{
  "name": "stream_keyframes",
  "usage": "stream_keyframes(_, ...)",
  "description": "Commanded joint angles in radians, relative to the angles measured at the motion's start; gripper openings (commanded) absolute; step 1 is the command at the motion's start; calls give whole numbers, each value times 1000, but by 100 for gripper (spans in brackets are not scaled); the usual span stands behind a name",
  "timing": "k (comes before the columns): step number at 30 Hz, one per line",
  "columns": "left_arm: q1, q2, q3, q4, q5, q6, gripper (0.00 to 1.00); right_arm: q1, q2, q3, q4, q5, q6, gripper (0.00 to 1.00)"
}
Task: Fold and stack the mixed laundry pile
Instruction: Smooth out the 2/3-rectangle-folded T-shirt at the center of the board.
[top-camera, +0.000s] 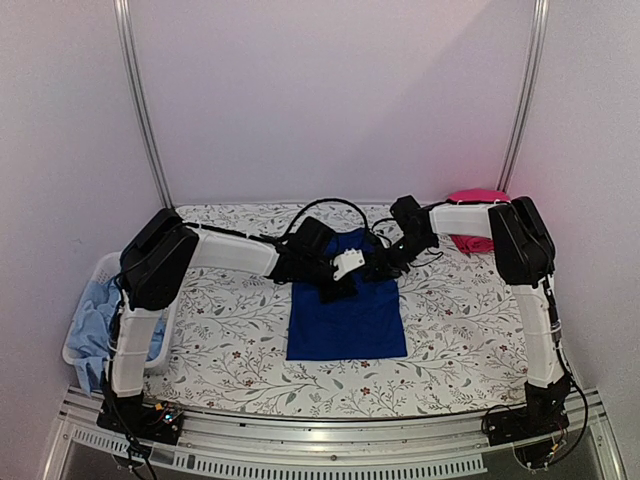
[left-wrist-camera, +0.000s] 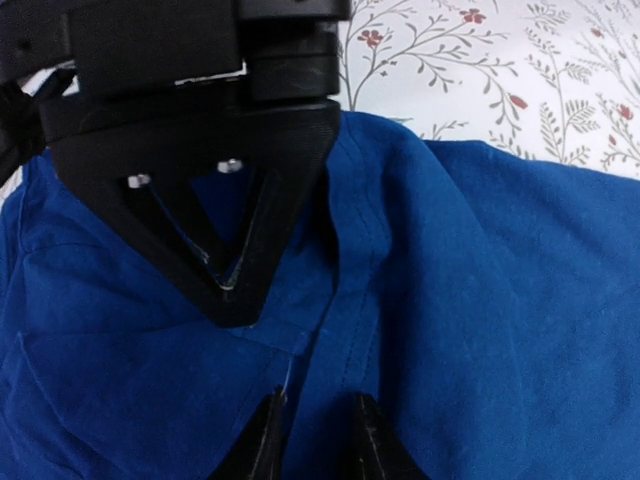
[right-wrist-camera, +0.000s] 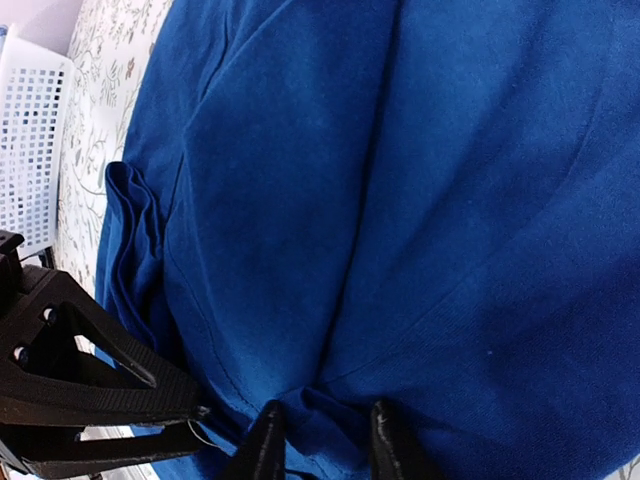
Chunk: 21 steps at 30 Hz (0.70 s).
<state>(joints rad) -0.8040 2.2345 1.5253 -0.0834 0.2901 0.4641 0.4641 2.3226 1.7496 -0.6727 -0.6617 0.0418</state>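
A royal-blue shirt (left-wrist-camera: 480, 300) fills the frame, a raised fold pinched in the left claw (left-wrist-camera: 318, 445) at bottom. The right claw (left-wrist-camera: 228, 295) presses its tip into the cloth upper left. Floral desk (left-wrist-camera: 480, 70) beyond.

"What am I looking at, mid-table?"

"I've got the royal-blue shirt (top-camera: 345, 310) lying flat on the floral cover (top-camera: 230, 330). It's roughly a rectangle with straight sides, and its near edge lies square to me."

"And the far end?"

"It's rumpled. My wrist views show the cloth bunched into soft ridges along a stitched seam, with one side edge doubled over on itself."

"What about the rest of the pile?"

"I see the light-blue shirt (top-camera: 88, 318) crumpled in the white basket (top-camera: 105, 265) off the left side, drooping over its near rim. The red-pink garment (top-camera: 474, 197) is heaped at the far right corner, well apart from the blue one."
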Motion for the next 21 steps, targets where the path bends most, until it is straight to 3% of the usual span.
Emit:
stream_keyframes(1, 3, -2, 11, -21, -26, 40, 19, 8, 31, 33, -20, 2, -15, 21)
stream_keyframes(6, 0, -52, -2, 7, -33, 51, 0, 20, 16, 55, -25, -15, -16, 7)
stream_keyframes(15, -22, -175, -90, 145, -80, 83, 0, 33, -34, 103, -45, -15, -18, 3)
stream_keyframes(21, -31, -196, -126, 135, -92, 112, 0, 39, -70, 124, -56, -13, -19, 4)
